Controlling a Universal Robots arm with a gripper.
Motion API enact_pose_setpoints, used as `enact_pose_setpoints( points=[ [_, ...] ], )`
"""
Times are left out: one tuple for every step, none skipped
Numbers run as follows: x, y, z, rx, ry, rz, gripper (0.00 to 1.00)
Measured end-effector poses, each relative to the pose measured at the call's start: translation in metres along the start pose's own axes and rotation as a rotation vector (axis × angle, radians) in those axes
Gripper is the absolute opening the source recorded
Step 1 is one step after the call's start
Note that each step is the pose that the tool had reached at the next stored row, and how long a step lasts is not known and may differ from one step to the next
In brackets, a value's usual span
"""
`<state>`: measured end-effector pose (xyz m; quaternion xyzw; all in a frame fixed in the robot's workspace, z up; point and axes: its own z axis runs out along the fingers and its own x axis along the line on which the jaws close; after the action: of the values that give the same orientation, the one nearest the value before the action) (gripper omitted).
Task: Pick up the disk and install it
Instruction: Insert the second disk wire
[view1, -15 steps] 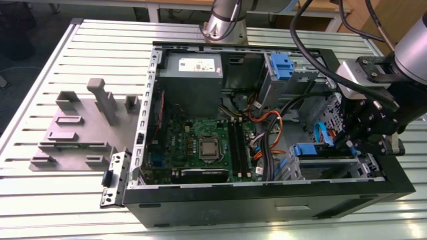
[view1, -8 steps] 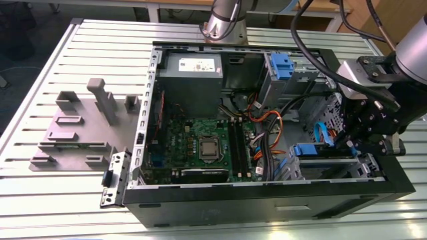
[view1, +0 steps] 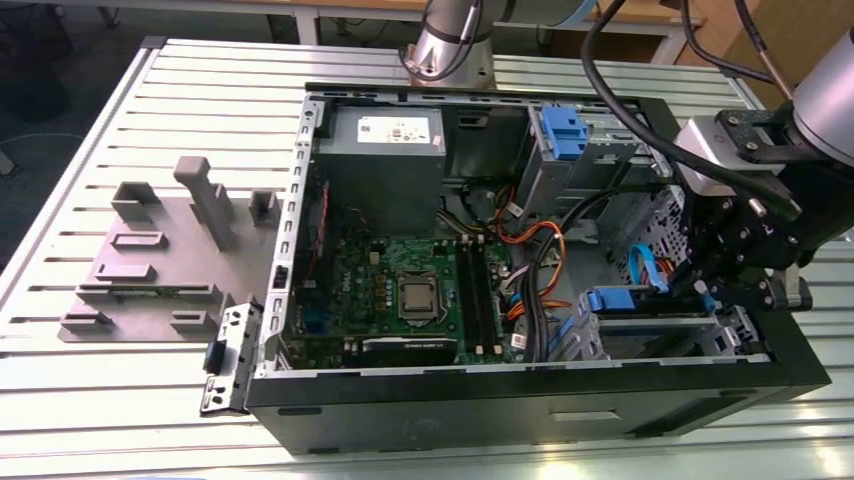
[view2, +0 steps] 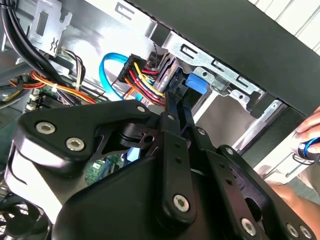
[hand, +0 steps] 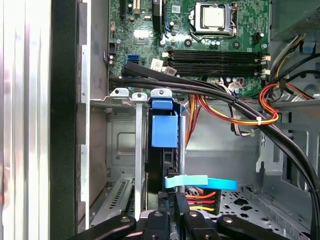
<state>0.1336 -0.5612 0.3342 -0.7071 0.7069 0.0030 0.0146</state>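
- The gripper (view1: 705, 288) hangs inside the open computer case (view1: 534, 400), at the drive bay on the exterior view's right; its black linkage hides its own fingertips in the exterior view, and I cannot tell whether it is clenched or released.
- In the second wrist view the gripper (view2: 176, 97) has its two black fingers (view2: 172, 107) lying close together, tips reaching up to the blue tab of the disk (view2: 192, 82); whether they pinch it is hidden.
- In the first wrist view the disk (hand: 165, 132) stands on edge in a slot of the grey drive cage (hand: 120, 145), just above the gripper (hand: 172, 200), its blue carrier tab facing the camera and its metal body mostly out of sight.
- A light blue flat cable (hand: 200, 181) crosses just in front of the disk's lower end, with red, orange and yellow wires (hand: 200, 200) beneath.
- The second wrist view catches a person's hand (view2: 310, 135) at the frame edge, outside the case wall, cut off.
- Farther in, the motherboard (view1: 400, 290) and the power supply (view1: 380, 140) lie plainly in the exterior view.
- Beyond the case, a grey fixture plate (view1: 147, 270) sits on the slatted table (view1: 80, 200).
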Motion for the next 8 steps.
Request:
enact_pose_setpoints(
  points=[
    [0.0, 0.0, 0.0, 0.0001, 0.0, 0.003, 0.17],
    [0.0, 0.0, 0.0001, 0.0002, -0.0001, 0.006, 0.17],
    [-0.0001, 0.0, 0.0001, 0.0002, -0.0001, 0.009, 0.17],
    [-0.0002, 0.0, 0.0003, 0.0002, -0.0004, 0.01, 0.17],
    [-0.0002, 0.0, 0.0004, 0.0003, -0.0004, 0.01, 0.17],
    [-0.0003, 0.0001, 0.0004, 0.0003, -0.0004, 0.01, 0.17],
    [-0.0005, 0.0001, 0.0005, 0.0003, -0.0005, 0.01, 0.17],
    [-0.0006, 0.0001, 0.0007, 0.0003, -0.0007, 0.01, 0.17]
  ],
)
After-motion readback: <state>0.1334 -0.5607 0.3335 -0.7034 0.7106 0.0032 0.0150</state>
